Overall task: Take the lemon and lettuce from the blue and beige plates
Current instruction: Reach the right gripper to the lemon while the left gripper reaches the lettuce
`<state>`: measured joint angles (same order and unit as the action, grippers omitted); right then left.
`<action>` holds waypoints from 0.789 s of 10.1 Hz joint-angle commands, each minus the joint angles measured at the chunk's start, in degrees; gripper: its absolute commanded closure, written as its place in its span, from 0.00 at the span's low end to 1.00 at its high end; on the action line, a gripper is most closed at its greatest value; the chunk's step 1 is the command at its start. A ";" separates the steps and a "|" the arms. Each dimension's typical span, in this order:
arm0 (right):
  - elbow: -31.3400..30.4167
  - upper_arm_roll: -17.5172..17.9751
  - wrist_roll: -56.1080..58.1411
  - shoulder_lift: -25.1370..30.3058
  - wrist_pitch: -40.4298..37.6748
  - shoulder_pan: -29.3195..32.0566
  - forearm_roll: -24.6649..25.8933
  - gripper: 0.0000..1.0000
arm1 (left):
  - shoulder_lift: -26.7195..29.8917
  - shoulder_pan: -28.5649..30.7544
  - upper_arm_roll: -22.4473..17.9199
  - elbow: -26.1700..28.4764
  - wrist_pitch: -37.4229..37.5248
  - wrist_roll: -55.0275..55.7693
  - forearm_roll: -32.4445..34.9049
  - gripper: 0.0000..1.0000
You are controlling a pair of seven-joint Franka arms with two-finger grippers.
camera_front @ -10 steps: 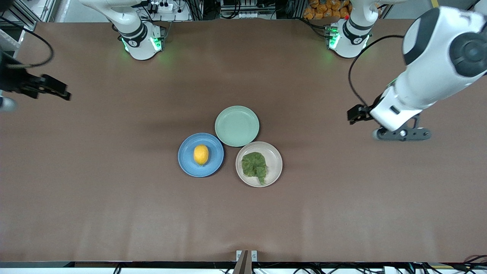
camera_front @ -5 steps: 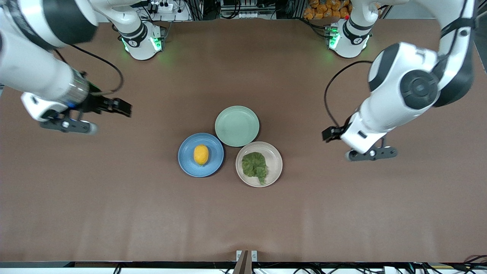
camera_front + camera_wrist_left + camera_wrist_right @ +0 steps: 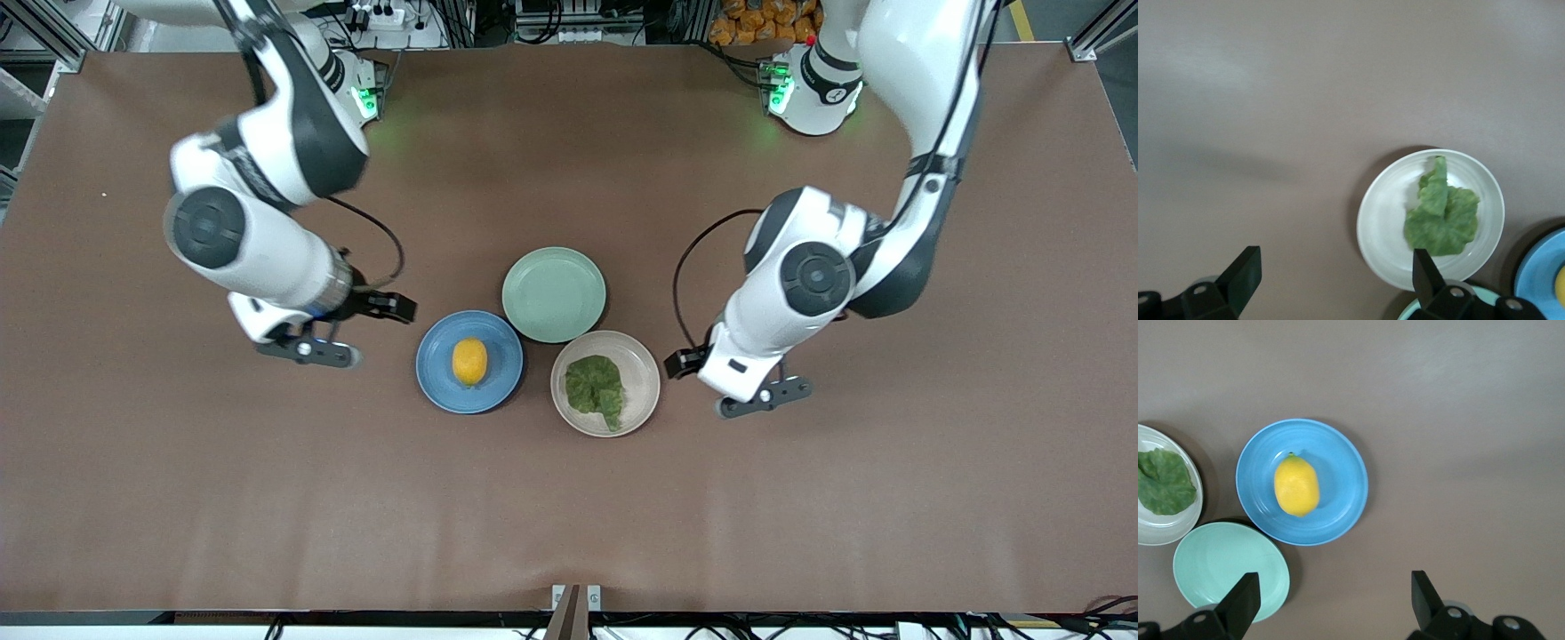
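A yellow lemon (image 3: 469, 361) (image 3: 1297, 485) lies in the middle of the blue plate (image 3: 436, 384) (image 3: 1345, 453). The crinkled green lettuce (image 3: 594, 387) (image 3: 1441, 217) lies flat on the beige plate (image 3: 644, 364) (image 3: 1385, 220). My right gripper (image 3: 298, 336) (image 3: 1333, 587) hangs open over bare table beside the blue plate, toward the right arm's end. My left gripper (image 3: 742, 384) (image 3: 1335, 267) hangs open over bare table beside the beige plate, toward the left arm's end. Neither gripper has anything between its fingers.
A mint-green plate (image 3: 553, 293) (image 3: 1218, 567) with nothing on it touches both other plates, farther from the front camera. The brown tabletop (image 3: 569, 516) stretches around the three plates. Both arm bases (image 3: 333, 98) (image 3: 813, 89) stand at the table's back edge.
Both arms have swung in from the table's ends toward the plates. Each gripper now hangs just beside its plate. The fingers stayed open; lemon and lettuce have not moved.
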<state>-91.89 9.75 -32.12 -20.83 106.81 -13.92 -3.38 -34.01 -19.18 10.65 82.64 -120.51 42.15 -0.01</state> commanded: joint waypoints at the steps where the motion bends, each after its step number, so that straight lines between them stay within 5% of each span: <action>1: -0.65 0.36 -1.36 -3.85 4.61 -2.76 -0.49 0.00 | -4.12 -3.84 -0.80 -2.05 -6.64 1.36 1.66 0.00; 8: -2.76 0.27 -2.77 -11.95 17.19 -6.21 2.67 0.00 | -12.65 -10.79 -3.27 -2.05 -22.56 4.95 2.56 0.00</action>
<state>-93.24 9.97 -33.66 -32.61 122.04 -20.12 -2.57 -44.62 -28.77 8.49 82.32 -141.40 44.75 0.95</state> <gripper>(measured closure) 0.000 0.000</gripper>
